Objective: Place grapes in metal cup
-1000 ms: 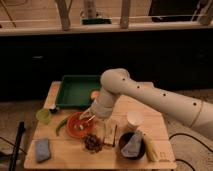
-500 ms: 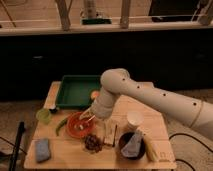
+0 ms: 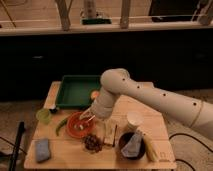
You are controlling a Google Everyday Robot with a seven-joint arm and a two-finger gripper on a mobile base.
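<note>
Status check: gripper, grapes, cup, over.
Gripper low over the table, behind the grapes. Grapes on the table, not gripped. Metal cup upright, right of gripper. Orange bowl beside grapes, not between them and cup.

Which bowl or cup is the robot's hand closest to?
The orange-red bowl. The gripper hangs right at its rim, while the metal cup, the black bowl and the small green cup all sit farther off.

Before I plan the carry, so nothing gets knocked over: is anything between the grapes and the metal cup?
Yes. A small wooden block stands between the grapes and the metal cup, and the black bowl sits just in front of the cup. The orange bowl lies off that path, behind the grapes.
</note>
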